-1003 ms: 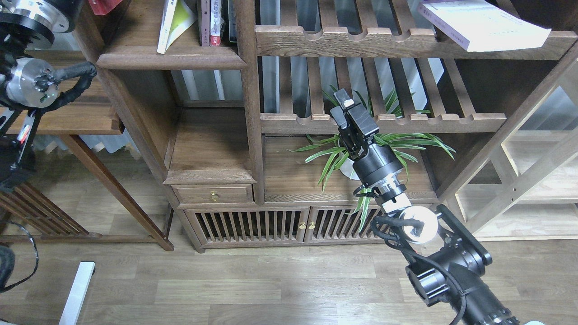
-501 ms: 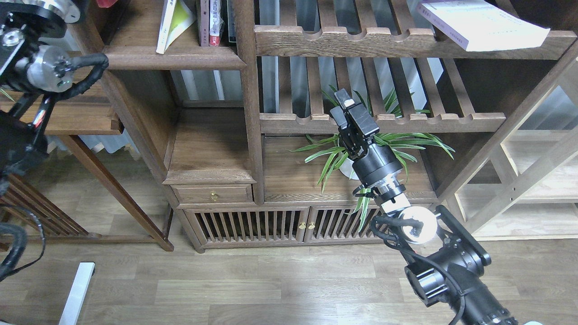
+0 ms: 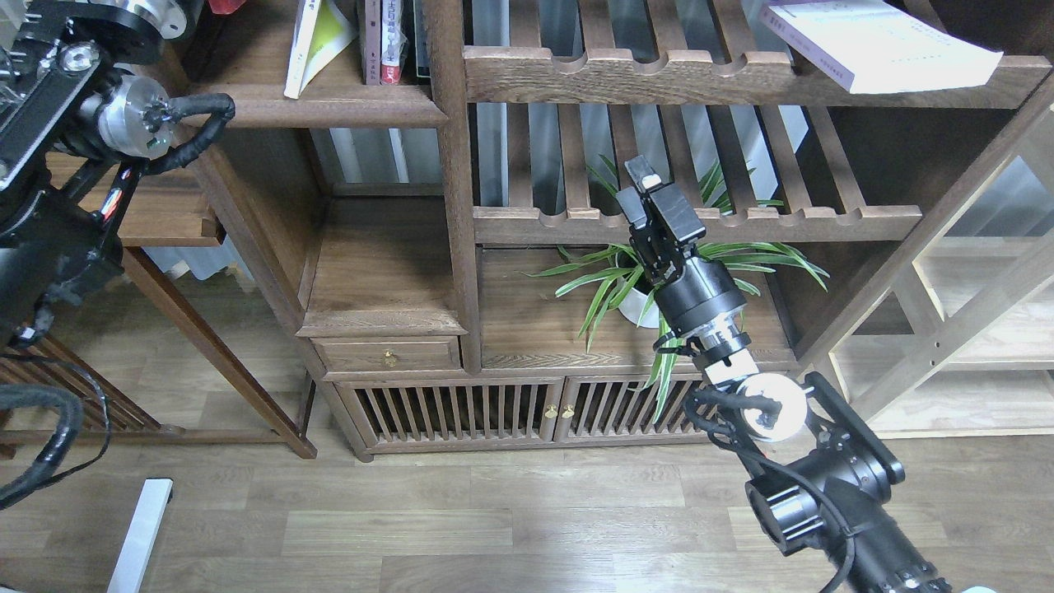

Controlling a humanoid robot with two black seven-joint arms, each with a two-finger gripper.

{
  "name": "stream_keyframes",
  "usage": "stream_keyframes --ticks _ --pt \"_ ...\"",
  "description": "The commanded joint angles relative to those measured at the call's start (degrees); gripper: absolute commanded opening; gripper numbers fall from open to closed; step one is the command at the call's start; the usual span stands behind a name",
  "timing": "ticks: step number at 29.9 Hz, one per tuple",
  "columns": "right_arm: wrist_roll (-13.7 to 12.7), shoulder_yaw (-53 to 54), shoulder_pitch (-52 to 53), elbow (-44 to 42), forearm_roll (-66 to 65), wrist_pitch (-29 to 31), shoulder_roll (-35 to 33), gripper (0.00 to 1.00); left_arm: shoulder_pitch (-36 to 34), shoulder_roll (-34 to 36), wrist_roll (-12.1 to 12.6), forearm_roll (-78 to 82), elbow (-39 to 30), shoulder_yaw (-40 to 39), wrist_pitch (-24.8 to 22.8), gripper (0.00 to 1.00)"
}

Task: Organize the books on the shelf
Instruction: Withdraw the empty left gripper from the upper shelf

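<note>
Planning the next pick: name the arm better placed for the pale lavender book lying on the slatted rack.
Right. Its end effector is raised below the pale lavender paperback book; the left end effector is out of view, across the cabinet.

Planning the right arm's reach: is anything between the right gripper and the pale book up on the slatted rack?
No. The right gripper sits in front of the lower slatted rack; the pale book lies on the upper rack.
</note>
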Motion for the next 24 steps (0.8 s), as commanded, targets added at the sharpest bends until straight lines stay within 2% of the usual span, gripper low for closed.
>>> stream_keyframes --ticks 1,13,19,24 --pt "0.0 0.2 0.0 0.0 0.0 0.0 -0.1 0.76 -0.7 -0.3 -0.1 -1.0 0.8 1.5 0.1 0.11" --pt "-0.1 0.9 -0.1 0.0 0.1 0.0 -0.8 0.76 -0.8 -0.8 -0.3 -1.3 3.8 2.1 0.1 0.16" --pt "-0.1 0.8 -0.1 0.0 0.3 0.0 -0.9 0.76 -0.8 -2.5 -3.4 -1.3 6.2 3.2 0.7 0.14" --pt "-0.1 0.8 -0.1 0.0 0.3 -0.1 -0.9 0.76 -0.8 -3.2 -3.9 -1.3 7.8 4.1 0.5 0.14"
